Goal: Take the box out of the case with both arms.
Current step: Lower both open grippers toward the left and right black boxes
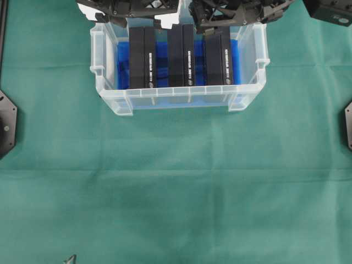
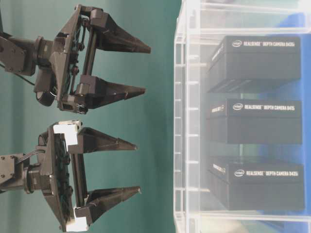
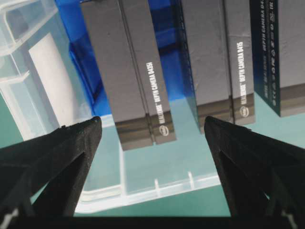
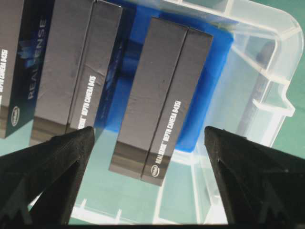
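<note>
Black card, white print: three boxes stand on edge side by side in the case (image 1: 110,102), printed faces up; left box (image 1: 142,58), middle box (image 1: 181,56), right box (image 1: 219,56). They stand apart from one another, with blue showing in the gaps.
Blue cloth (image 1: 124,63): lines the case bottom under the boxes; it shows at both ends of the row and between the boxes.
Hidden: the case's far rim lies under the arms at the top of the overhead view. The case wall hazes the boxes in the table-level view. Small print on the box ends can be read in the table-level view.
Cut off: both arms leave the overhead picture at the top edge; each wrist view shows only its two finger tips.
Left gripper (image 3: 152,126): fingers spread wide, nothing between them, above the far end of the left box, touching nothing.
Right gripper (image 4: 148,136): fingers spread equally wide, holding nothing, straddling the right box from above without contact.
Pose: in the table-level view both grippers point at the case side by side, with a clear gap to its wall.
Edges: the case sits at the far middle of the green cloth (image 1: 176,192).
Open room: bare green cloth reaches from the case's near wall to the near edge and out to both sides.
</note>
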Motion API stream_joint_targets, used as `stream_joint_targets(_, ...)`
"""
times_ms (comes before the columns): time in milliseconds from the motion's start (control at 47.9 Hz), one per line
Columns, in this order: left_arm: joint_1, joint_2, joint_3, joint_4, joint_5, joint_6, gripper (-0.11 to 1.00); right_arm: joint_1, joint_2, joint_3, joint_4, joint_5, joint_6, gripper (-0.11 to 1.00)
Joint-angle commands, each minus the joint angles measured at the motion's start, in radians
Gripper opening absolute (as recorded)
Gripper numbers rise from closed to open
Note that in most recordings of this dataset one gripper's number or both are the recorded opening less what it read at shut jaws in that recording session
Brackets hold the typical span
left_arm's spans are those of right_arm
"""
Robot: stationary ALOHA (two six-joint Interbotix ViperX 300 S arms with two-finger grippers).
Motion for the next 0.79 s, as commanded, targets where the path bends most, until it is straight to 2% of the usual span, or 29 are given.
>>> stream_joint_targets(0, -0.003, -0.015, -0.011, 0.005, 0.002, -0.002, 0.89, 0.002, -0.012, -0.023, -0.002, -0.003, 0.002, 0.96)
stream_joint_targets(522, -0.003, -0.017, -0.006, 0.012, 0.005, -0.003, 0.89, 0.003, -0.012, -0.018, -0.002, -0.006, 0.002, 0.96)
stream_joint_targets(772, -0.005, -0.020, 0.051, 0.028, -0.021, -0.012, 0.89, 0.003, -0.011, 0.023, -0.003, -0.043, 0.018, 0.96)
